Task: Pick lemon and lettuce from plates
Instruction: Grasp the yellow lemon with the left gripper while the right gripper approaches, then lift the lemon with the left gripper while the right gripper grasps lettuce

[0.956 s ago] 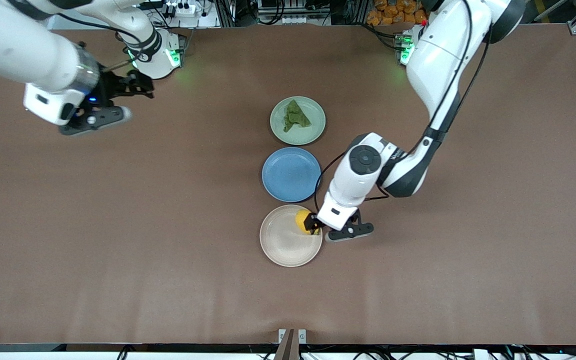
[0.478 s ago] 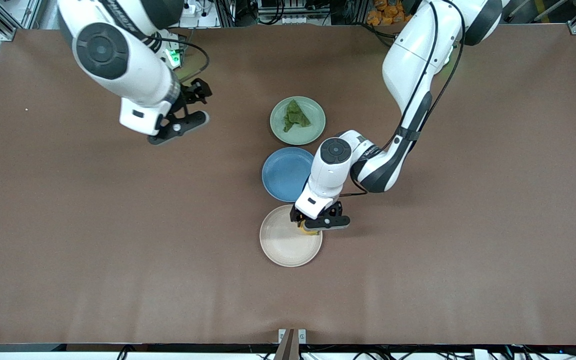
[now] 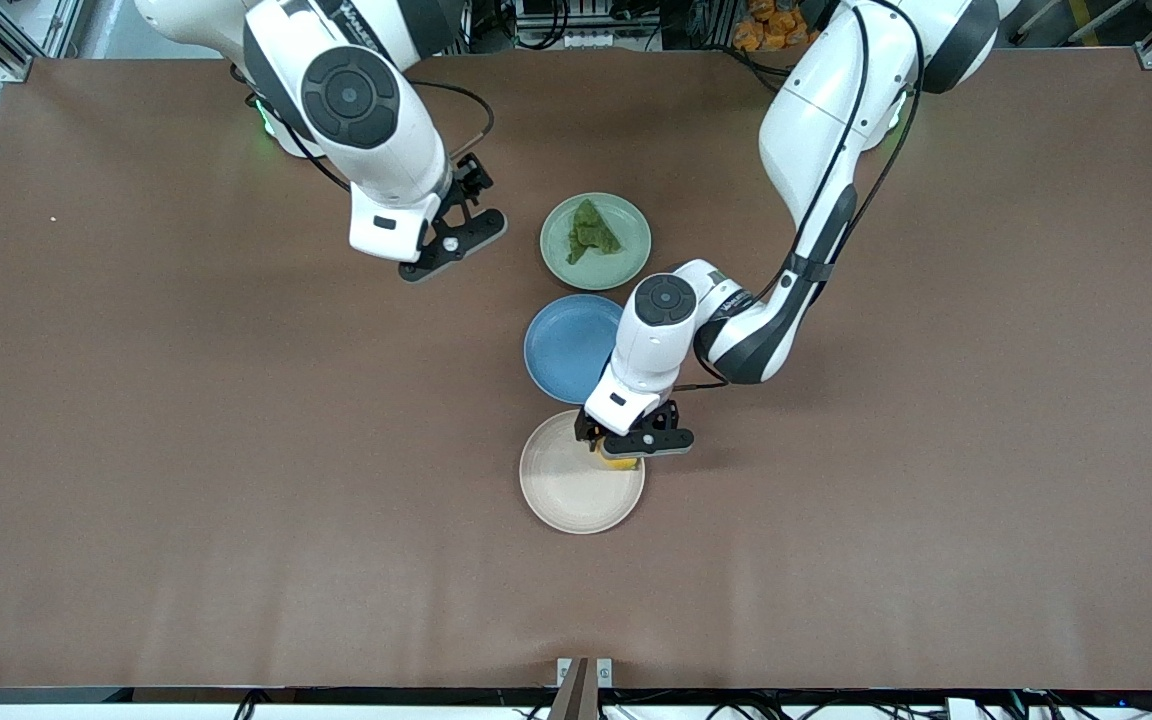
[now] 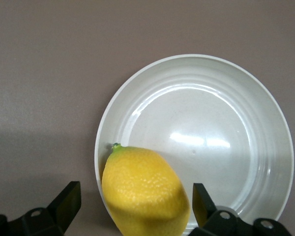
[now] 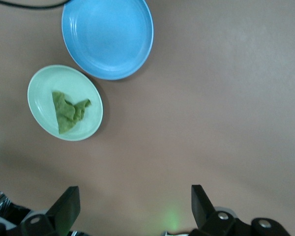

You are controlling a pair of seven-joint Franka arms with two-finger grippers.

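Straddling lemon (image 4: 145,191) (half cut off), left end effector (image 4: 136,202) open; right end effector (image 5: 135,204) open over table.

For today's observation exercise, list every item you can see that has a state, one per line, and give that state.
Lemon: lying at the edge of the beige plate, between open fingers, not gripped.
Beige plate: holds only the lemon.
Lettuce: lying on the green plate, untouched.
Green plate: holds the lettuce.
Blue plate: empty.
Left tool: open, down around the lemon.
Right tool: open, over bare table beside the green plate.
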